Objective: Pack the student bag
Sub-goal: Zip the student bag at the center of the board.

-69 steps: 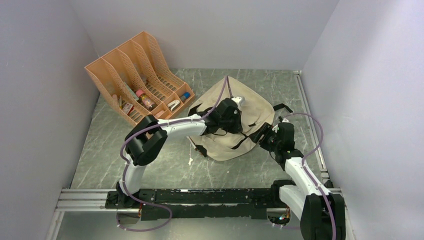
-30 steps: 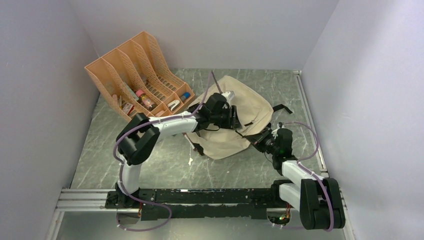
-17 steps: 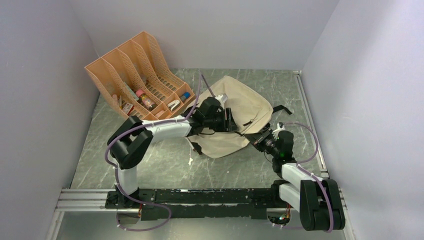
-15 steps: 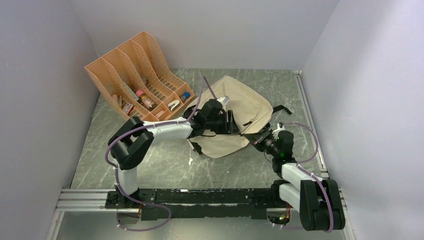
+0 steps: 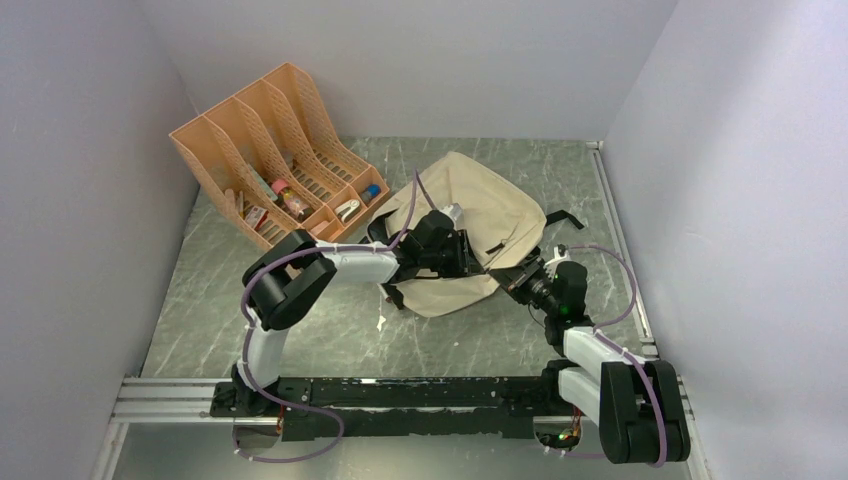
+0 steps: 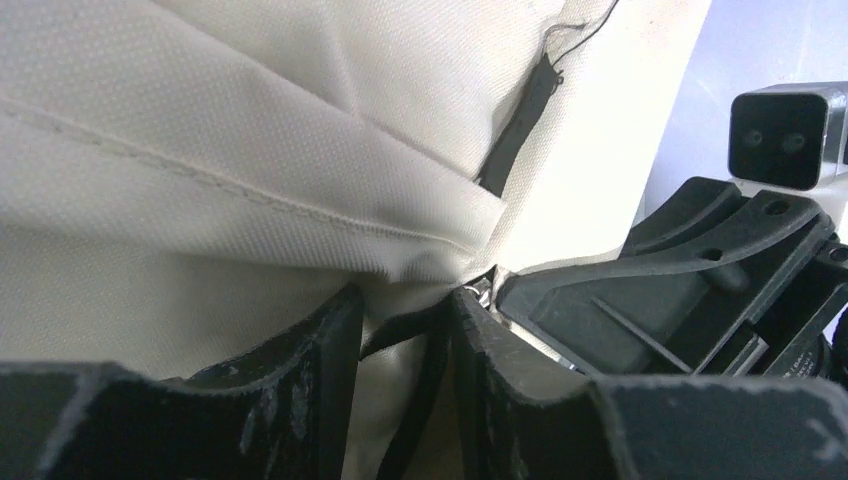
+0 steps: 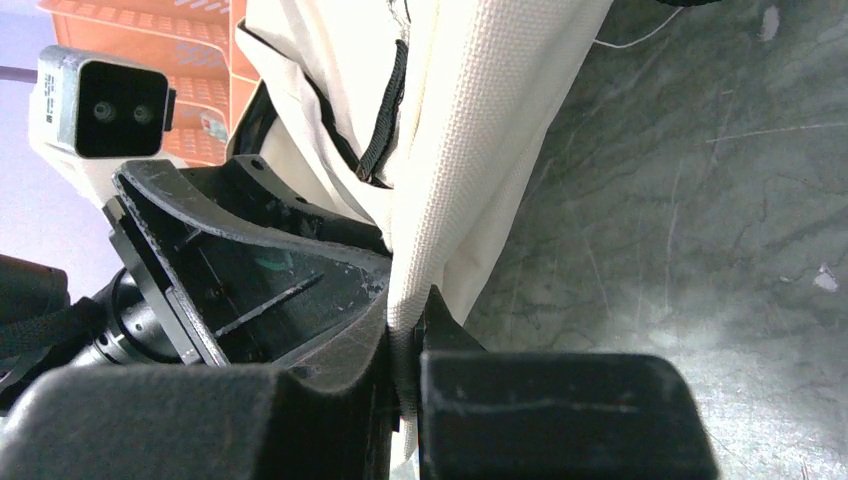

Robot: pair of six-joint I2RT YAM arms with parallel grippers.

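At the near right, the right arm folds low over the grey marbled worktop (image 5: 300, 320) and reaches toward the far left, to the near right edge of the student bag (image 5: 495, 205). The right fingers (image 7: 375, 335) are clamped on a cream fold of that edge. The cloth is pinched flat between them and rises out of the grip, with a black zipper line running along the fabric just above. In the right wrist view, bare worktop shows to the right of the fold.

Just to the left, the left arm stretches from the near left across the worktop to the same part of the bag. The two arms' ends sit right beside each other, and each one's black body and wrist camera show large in the other's view. The left fingers (image 6: 335, 340) are part open over the cream fabric, with a black strip running through the gap between them.

The bag lies slumped on the worktop at centre right, its near left part under the left wrist. A black strap (image 5: 565, 215) trails from its right side.

At the far left, an orange file organizer (image 5: 262, 140) stands by the left wall. Its near right corner is close to the bag's left edge, and small items, a bottle among them, sit in its slots.
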